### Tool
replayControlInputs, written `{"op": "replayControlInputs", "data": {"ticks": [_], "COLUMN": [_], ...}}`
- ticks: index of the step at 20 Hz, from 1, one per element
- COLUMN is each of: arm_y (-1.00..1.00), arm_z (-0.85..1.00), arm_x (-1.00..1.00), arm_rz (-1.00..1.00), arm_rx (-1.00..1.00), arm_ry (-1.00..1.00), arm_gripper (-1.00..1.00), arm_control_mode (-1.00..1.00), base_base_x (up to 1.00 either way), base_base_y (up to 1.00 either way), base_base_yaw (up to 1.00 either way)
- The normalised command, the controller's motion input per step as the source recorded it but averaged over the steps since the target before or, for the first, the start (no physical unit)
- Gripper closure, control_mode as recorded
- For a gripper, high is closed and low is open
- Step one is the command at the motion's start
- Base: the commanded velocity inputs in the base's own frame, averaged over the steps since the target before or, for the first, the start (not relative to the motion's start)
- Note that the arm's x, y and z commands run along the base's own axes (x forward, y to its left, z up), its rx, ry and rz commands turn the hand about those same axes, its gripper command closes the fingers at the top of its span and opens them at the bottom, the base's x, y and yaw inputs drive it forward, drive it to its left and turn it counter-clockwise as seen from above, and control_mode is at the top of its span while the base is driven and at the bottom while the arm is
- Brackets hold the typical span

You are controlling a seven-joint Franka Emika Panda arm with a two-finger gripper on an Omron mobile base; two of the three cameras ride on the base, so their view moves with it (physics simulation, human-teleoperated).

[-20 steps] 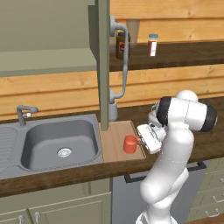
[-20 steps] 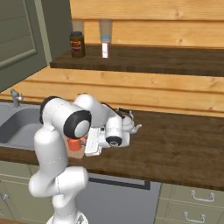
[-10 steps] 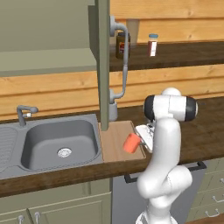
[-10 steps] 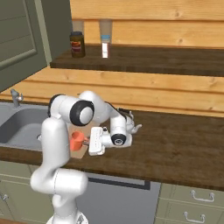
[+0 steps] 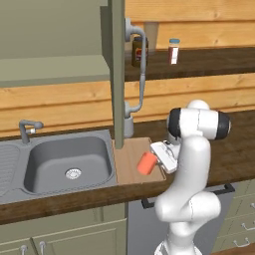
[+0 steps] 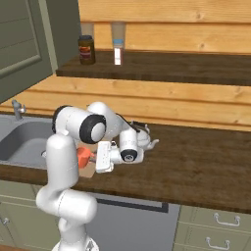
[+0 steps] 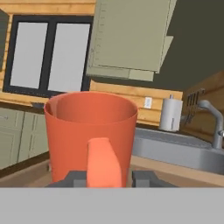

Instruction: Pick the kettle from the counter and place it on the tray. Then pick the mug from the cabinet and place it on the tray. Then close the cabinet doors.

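— Where's the mug (image 5: 146,163)?

— Held tilted just above the tray (image 5: 128,158), near its right end, just right of the sink (image 5: 69,159). Orange-red and small. From the right base view it (image 6: 84,157) sits tucked behind the arm's lower link, above the tray's near corner (image 6: 88,171).

— And the gripper (image 5: 156,157)?

— Low over the tray, pointing left at the mug. Hand view: mug (image 7: 89,131) fills the foreground, rim up, handle facing the camera. The gripper (image 7: 109,177) straddles that handle. One fingertip (image 7: 75,177) sits close against the handle; the other has a clear strip of daylight beside it. I note it as still held by the handle, not released.

— Mug upright?

— In the hand view it reads straight, but that camera rolls with the hand. From the left base view it looks slightly leaned. It's tilted.

— Kettle?

— Right base view: silvery kettle (image 6: 142,138) just behind the wrist, spout to the right, dark handle arched over it. Whether its base is on the tray or on the counter (image 6: 196,164), I can't tell; the wrist covers it.

— Cabinet?

— Open. One door (image 5: 118,74) stands edge-on toward us, long silver bar handle (image 5: 142,74) on its right face. Pale shelf (image 5: 55,74) to the left of it.

— Anything else?

— Dark jar (image 5: 135,51) and a blue-capped bottle (image 5: 173,51) on the far upper ledge. Faucet (image 5: 27,130) at the far left of the sink.
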Motion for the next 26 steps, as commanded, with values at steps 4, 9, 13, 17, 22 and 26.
{"op": "replayControlInputs", "data": {"ticks": [4, 9, 13, 17, 22, 26], "arm_y": [0.05, 0.00, 0.00, -0.15, -0.35, -0.30], "arm_z": [0.05, 0.02, 0.06, 0.30, 0.71, 0.95], "arm_x": [-0.02, -0.01, -0.01, -0.15, -0.35, -0.32], "arm_rz": [0.00, 0.00, -0.08, -0.11, -0.09, -0.08], "arm_rx": [-0.04, -0.01, 0.00, 0.00, 0.00, 0.00], "arm_ry": [0.01, 0.04, 0.08, 0.08, 0.04, 0.01], "arm_gripper": [-1.00, -1.00, -1.00, -1.00, -1.00, -1.00], "arm_control_mode": [-1.00, -1.00, -1.00, -1.00, -1.00, -1.00], "base_base_x": [0.00, 0.00, 0.00, 0.00, 0.00, 0.00], "base_base_y": [0.00, 0.00, 0.00, 0.00, 0.00, 0.00], "base_base_yaw": [0.00, 0.00, 0.00, 0.00, 0.00, 0.00]}}
